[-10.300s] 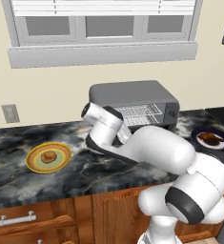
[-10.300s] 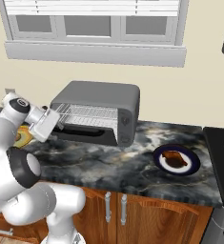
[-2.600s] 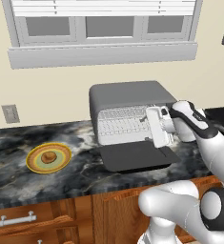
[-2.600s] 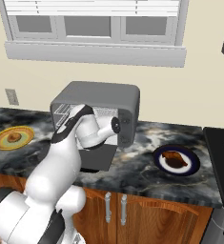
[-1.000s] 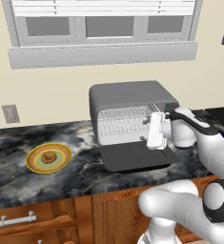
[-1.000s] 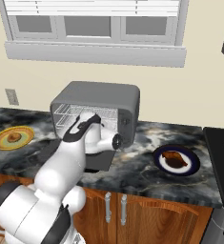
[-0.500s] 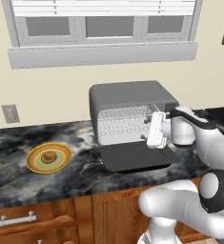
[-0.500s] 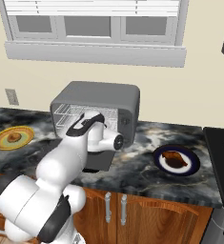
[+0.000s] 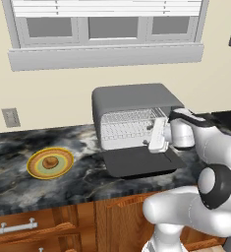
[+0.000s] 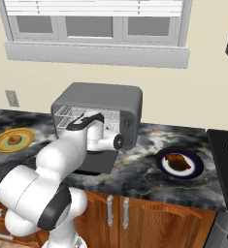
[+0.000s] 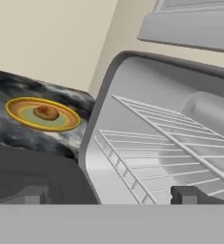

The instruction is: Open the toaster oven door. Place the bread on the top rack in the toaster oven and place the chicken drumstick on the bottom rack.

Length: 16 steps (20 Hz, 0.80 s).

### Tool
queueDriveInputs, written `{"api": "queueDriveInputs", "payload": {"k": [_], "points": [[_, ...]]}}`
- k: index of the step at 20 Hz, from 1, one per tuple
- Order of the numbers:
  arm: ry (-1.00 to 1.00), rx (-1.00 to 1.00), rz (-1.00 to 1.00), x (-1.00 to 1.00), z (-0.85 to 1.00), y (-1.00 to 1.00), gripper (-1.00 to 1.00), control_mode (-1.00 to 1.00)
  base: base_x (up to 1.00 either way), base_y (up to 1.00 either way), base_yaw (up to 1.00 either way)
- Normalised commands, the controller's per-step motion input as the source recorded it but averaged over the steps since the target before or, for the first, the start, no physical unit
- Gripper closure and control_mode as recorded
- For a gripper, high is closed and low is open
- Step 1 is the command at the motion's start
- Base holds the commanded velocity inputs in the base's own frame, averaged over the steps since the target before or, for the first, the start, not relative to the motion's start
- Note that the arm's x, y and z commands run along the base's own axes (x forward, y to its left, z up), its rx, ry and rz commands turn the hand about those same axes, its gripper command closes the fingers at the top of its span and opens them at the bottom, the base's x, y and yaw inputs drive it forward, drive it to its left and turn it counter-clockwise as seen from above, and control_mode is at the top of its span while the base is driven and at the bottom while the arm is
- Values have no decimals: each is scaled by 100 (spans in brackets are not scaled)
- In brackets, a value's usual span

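I log a dark marbled worktop (image 9: 87,177) over wood cabinets, a window above on a cream wall. Oven (image 9: 131,101) at the back edge, door (image 9: 139,161) down flat. Hand (image 9: 158,135) wide, empty, before the racks. Bread (image 9: 50,161) on a yellow plate (image 9: 36,170), left end. Drumstick (image 10: 177,161) on a blue plate (image 10: 195,172), right, by the stove (image 10: 227,160).

Both base views look down at the toaster oven (image 9: 129,106); hand view sits close at its mouth
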Motion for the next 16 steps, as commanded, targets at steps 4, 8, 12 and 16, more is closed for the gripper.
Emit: {"api": "queueDriveInputs", "payload": {"k": [4, 8, 12, 16], "points": [[5, 2, -2, 15, -5, 0, -100, -100, 0, 0, 0], [9, 0, -3, 14, -16, 0, -100, -100, 0, 0, 0], [8, 0, -1, 17, -21, 0, -100, -100, 0, 0, 0], [4, 5, 0, 21, -12, 0, -100, -100, 0, 0, 0]]}}
